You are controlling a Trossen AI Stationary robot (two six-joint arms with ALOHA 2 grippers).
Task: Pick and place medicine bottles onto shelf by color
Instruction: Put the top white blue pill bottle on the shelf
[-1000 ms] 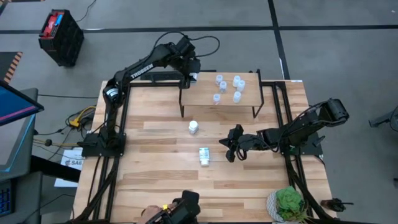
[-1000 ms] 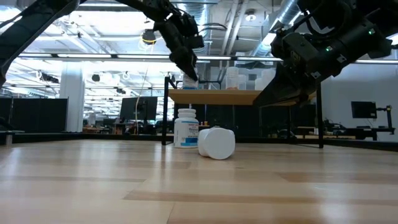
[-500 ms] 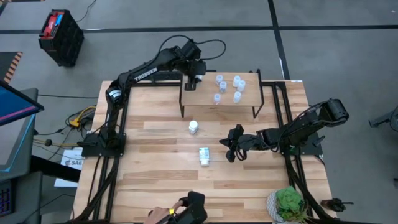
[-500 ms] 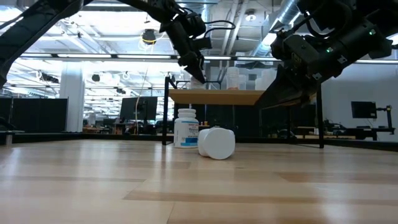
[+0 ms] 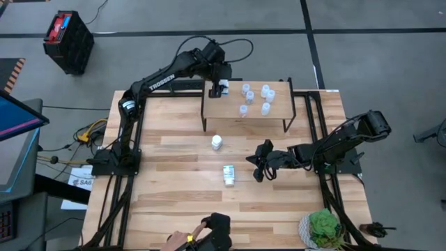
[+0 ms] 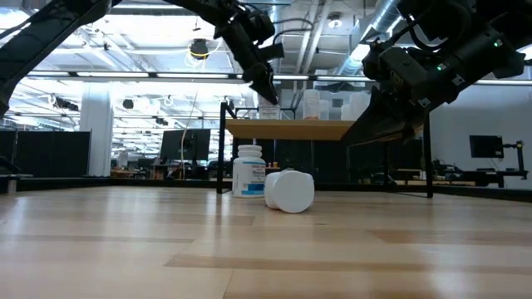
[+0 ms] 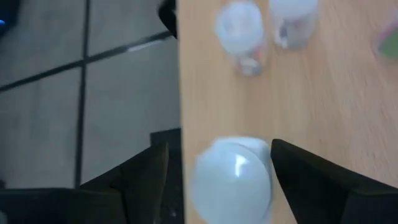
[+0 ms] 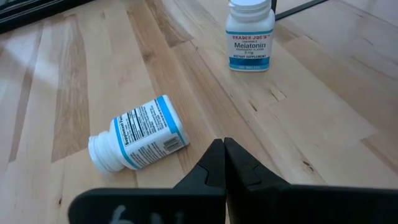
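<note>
The shelf [image 5: 244,115] stands at the table's far side. Several small pale bottles [image 5: 255,97] stand on its middle. A white bottle [image 7: 233,179] stands on the shelf's left end, near the edge. My left gripper [image 5: 221,88] hangs open just above it, one finger on either side [image 7: 219,177], and touches nothing. Two more white bottles are on the table, one upright [image 5: 217,142] and one lying on its side [image 5: 228,174]. My right gripper [image 5: 259,167] waits shut to the right of them, low over the table.
A green potted plant [image 5: 322,229] stands at the table's near right corner. A person's hand with a dark device [image 5: 205,239] shows at the near edge. The shelf's black legs [image 5: 204,120] stand on the table.
My left gripper has opened and let go of the white bottle, which now stands on the shelf's left end. The gripper has risen a little and shifted slightly toward the table's right.
</note>
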